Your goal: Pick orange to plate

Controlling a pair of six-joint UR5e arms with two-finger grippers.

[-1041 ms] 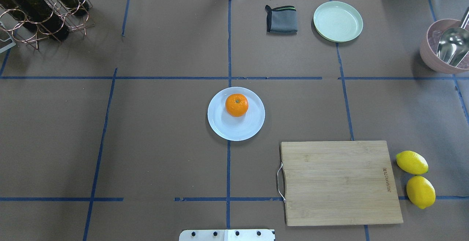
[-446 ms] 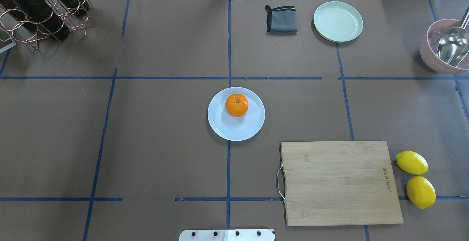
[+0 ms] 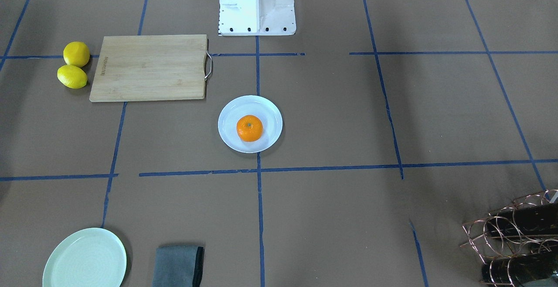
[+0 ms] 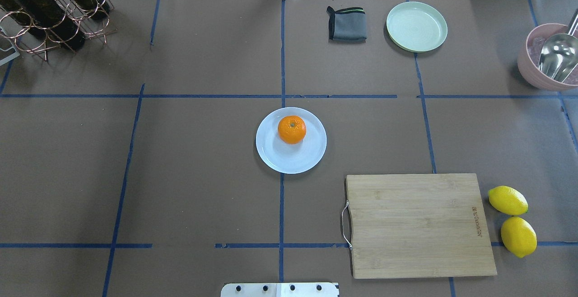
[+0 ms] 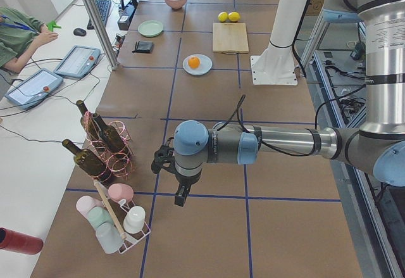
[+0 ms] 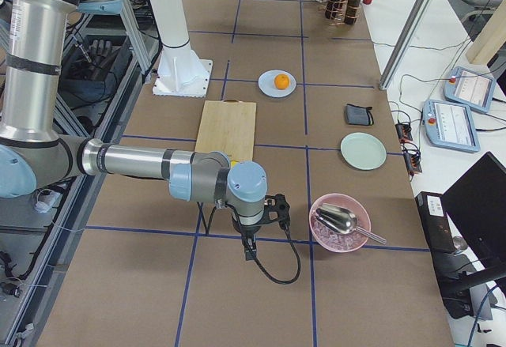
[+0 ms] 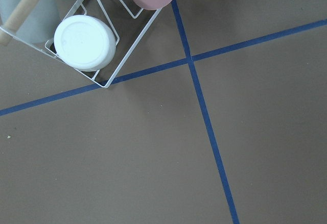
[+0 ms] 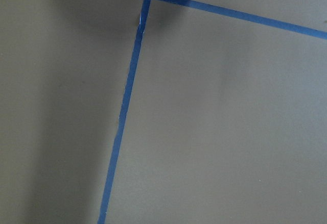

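Observation:
The orange (image 4: pixel 291 129) rests on the far half of the pale bluish-white plate (image 4: pixel 289 162) at the table's centre, and nothing touches it; both also show in the front view as the orange (image 3: pixel 250 128) on the plate (image 3: pixel 271 114). My left gripper (image 5: pixel 180 197) hangs far off at the table's left end, near the cup rack. My right gripper (image 6: pixel 251 246) hangs at the right end, beside the pink bowl. Both show only in the side views, so I cannot tell whether they are open or shut. Neither wrist view shows any fingers.
A bamboo cutting board (image 4: pixel 417 225) lies near right, with two lemons (image 4: pixel 507 200) beside it. A pale green plate (image 4: pixel 416 26) and a grey cloth (image 4: pixel 347 24) sit at the far right. There is a pink bowl (image 4: pixel 535 76) with a scoop, a wine rack (image 4: pixel 49 12) and a cup rack (image 7: pixel 82 40).

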